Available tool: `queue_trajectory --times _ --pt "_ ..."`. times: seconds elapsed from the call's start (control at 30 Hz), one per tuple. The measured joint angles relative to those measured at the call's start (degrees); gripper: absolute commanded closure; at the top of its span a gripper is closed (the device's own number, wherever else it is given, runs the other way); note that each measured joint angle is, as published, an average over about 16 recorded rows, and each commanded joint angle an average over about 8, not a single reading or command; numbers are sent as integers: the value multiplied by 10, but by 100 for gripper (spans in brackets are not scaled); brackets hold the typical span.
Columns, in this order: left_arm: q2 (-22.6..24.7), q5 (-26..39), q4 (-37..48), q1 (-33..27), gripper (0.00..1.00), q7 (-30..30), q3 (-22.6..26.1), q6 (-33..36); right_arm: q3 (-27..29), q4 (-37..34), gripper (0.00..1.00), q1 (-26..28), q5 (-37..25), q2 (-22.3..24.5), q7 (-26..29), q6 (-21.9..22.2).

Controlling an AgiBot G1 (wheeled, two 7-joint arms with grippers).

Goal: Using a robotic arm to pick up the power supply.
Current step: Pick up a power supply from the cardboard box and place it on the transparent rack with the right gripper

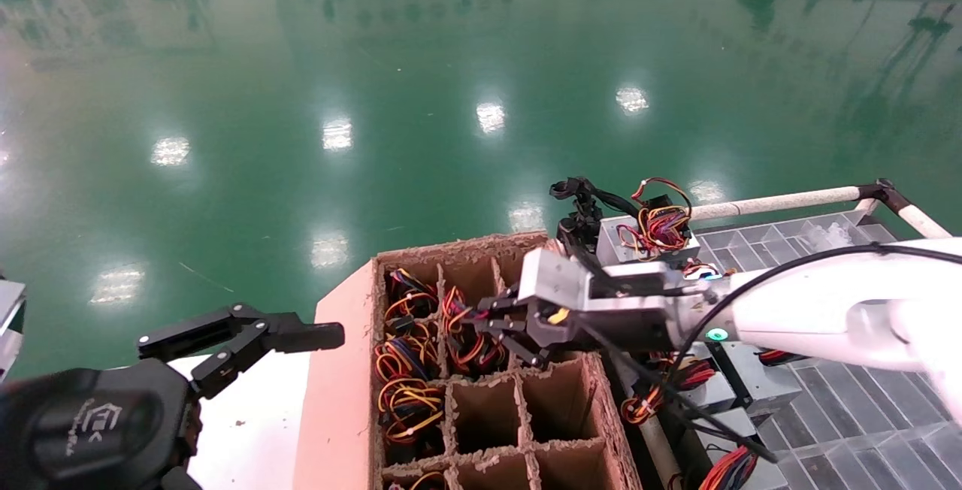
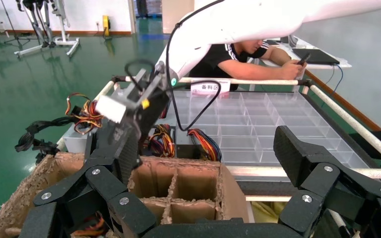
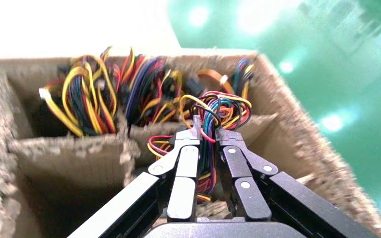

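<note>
1. We see two arms. The right robotic arm (image 1: pixel 827 302) reaches across from the right, and its right gripper (image 1: pixel 492 321) is lowered over the middle cell in the second row from the far edge of a cardboard divider box (image 1: pixel 342 392).
2. In the right wrist view the right gripper (image 3: pixel 207 134) has its jaws pressed in on a looped wire bundle (image 3: pixel 217 111) of red, yellow, orange, green and black wires, pinching it at the top of the cell. The grey body of that power supply is hidden below the wires, so we can only place it in that cell.
3. The left gripper (image 1: pixel 255 340) hangs apart from the box, at its left side, over the white table (image 1: pixel 255 430). Its jaws are spread wide and hold nothing; the left wrist view shows the same gap between the fingers (image 2: pixel 307 163).
4. In the head view we count at least four cells of the box filled with wire bundles along the left and far side, and at least three empty cells (image 1: pixel 481 415) nearer the robot.
5. Another grey power supply (image 1: pixel 646 238) with its coloured wires rests on the far corner of a clear compartment tray (image 1: pixel 789 238) to the right of the box. More wired units lie on the tray, along its side nearest the box; we cannot count them.
6. One person (image 2: pixel 250 57) in a black shirt sits beyond the tray.
</note>
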Motion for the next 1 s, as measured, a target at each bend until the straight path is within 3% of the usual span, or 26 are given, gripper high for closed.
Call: queue_trajectory --times 0.57,0.8,1.0 --pt "0 0 0 0 0 0 0 0 64 39 100 41 99 91 13 -113" --pt "0 0 0 0 0 0 0 0 80 126 100 47 150 160 56 -130" --pt "0 0 0 0 0 0 0 0 82 241 100 32 186 251 112 -126"
